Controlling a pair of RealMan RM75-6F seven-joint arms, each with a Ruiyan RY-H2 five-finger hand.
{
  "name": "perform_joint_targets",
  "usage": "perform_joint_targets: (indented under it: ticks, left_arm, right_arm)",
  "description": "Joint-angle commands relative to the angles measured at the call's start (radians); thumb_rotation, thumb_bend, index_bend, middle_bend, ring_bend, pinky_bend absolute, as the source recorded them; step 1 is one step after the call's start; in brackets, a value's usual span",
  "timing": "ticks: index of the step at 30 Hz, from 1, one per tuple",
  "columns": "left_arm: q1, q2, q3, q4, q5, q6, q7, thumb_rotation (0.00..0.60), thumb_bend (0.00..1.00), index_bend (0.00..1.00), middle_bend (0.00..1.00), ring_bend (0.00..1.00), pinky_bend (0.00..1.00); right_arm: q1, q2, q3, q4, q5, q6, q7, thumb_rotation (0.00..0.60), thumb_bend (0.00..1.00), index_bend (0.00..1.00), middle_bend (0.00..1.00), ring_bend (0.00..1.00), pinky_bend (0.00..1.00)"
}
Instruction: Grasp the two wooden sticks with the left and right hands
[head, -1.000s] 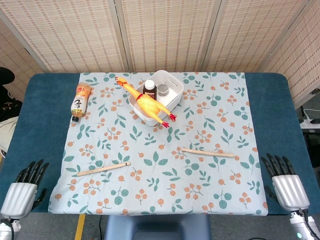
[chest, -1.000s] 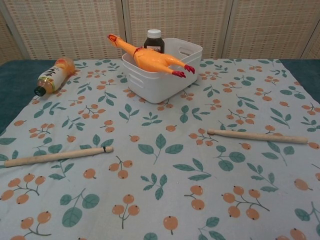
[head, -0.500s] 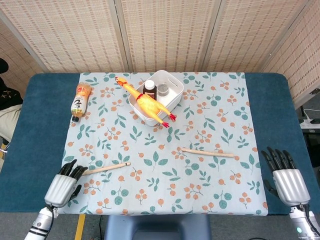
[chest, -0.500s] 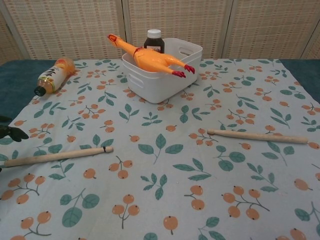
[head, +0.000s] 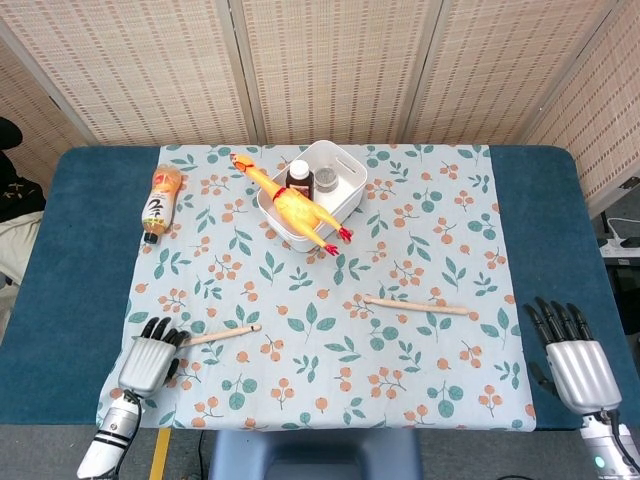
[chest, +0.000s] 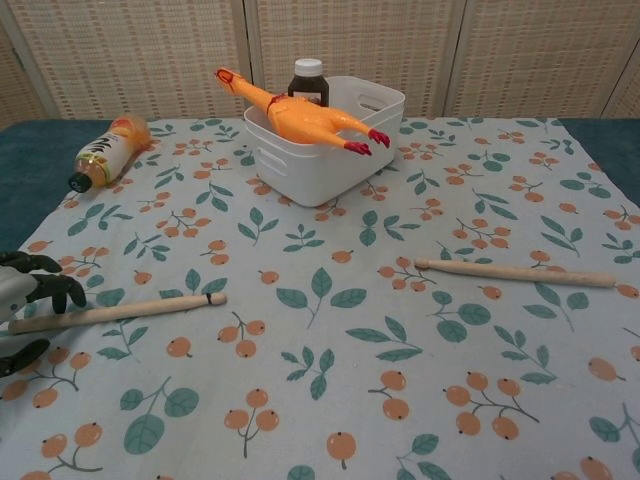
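Two wooden sticks lie on the floral cloth. The left stick (head: 222, 334) (chest: 120, 311) lies nearly level at the front left. My left hand (head: 148, 362) (chest: 24, 300) is down at its left end, with the fingers (chest: 50, 287) arched beyond the stick and the thumb on its near side. The stick stays flat on the cloth, not gripped. The right stick (head: 416, 305) (chest: 515, 272) lies at the right middle. My right hand (head: 578, 362) is off the cloth above the blue tabletop, well right of that stick, with fingers spread and nothing in it. The chest view does not show it.
A white basket (head: 345, 195) (chest: 300, 170) at the back middle holds a rubber chicken (head: 292, 206), a brown bottle (chest: 308, 80) and a jar. A drink bottle (head: 160, 202) (chest: 105, 150) lies at the back left. The floral cloth (head: 330, 350) covers the blue table (head: 70, 260).
My left hand has moved rightward from the table's front left corner onto the cloth, reaching the left stick's end. The right hand has barely moved. The sticks lie as before.
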Motion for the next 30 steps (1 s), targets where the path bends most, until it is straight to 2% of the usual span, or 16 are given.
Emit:
perform_joint_targets:
  ticks: [1, 5, 9, 14, 20, 26, 30]
  left_arm:
    - [-0.005, -0.013, -0.003, 0.020, -0.011, 0.004, 0.013, 0.600, 0.42, 0.33, 0.39, 0.17, 0.16]
    - [-0.010, -0.023, -0.005, 0.041, -0.025, 0.005, 0.028, 0.600, 0.42, 0.36, 0.40, 0.18, 0.16]
    - [-0.016, -0.030, -0.004, 0.057, -0.032, 0.003, 0.038, 0.600, 0.42, 0.43, 0.48, 0.23, 0.16]
    - [-0.024, -0.040, -0.003, 0.071, -0.046, -0.002, 0.047, 0.600, 0.42, 0.45, 0.48, 0.24, 0.16]
    - [-0.029, -0.050, -0.001, 0.079, -0.059, -0.002, 0.059, 0.600, 0.42, 0.46, 0.54, 0.28, 0.16]
    - [-0.034, -0.063, 0.002, 0.100, -0.052, 0.018, 0.079, 0.600, 0.42, 0.59, 0.68, 0.34, 0.16]
    - [-0.035, -0.074, 0.003, 0.118, -0.032, 0.051, 0.069, 0.600, 0.49, 0.70, 0.80, 0.41, 0.16]
  right_arm:
    - [0.002, -0.001, -0.001, -0.001, 0.007, -0.007, -0.003, 0.600, 0.26, 0.00, 0.00, 0.00, 0.00]
    - [0.002, 0.000, -0.002, -0.004, 0.008, -0.006, -0.008, 0.600, 0.26, 0.00, 0.00, 0.00, 0.00]
    - [0.002, 0.001, -0.002, -0.006, 0.014, -0.011, -0.012, 0.600, 0.26, 0.00, 0.00, 0.00, 0.00]
    - [0.004, 0.002, -0.001, -0.008, 0.020, -0.014, -0.013, 0.600, 0.26, 0.00, 0.00, 0.00, 0.00]
    - [0.003, 0.002, -0.003, -0.010, 0.021, -0.014, -0.018, 0.600, 0.26, 0.00, 0.00, 0.00, 0.00]
    - [0.007, -0.001, -0.004, -0.012, 0.023, -0.019, -0.033, 0.600, 0.26, 0.00, 0.00, 0.00, 0.00]
    - [0.009, -0.002, -0.004, -0.017, 0.023, -0.020, -0.043, 0.600, 0.26, 0.00, 0.00, 0.00, 0.00]
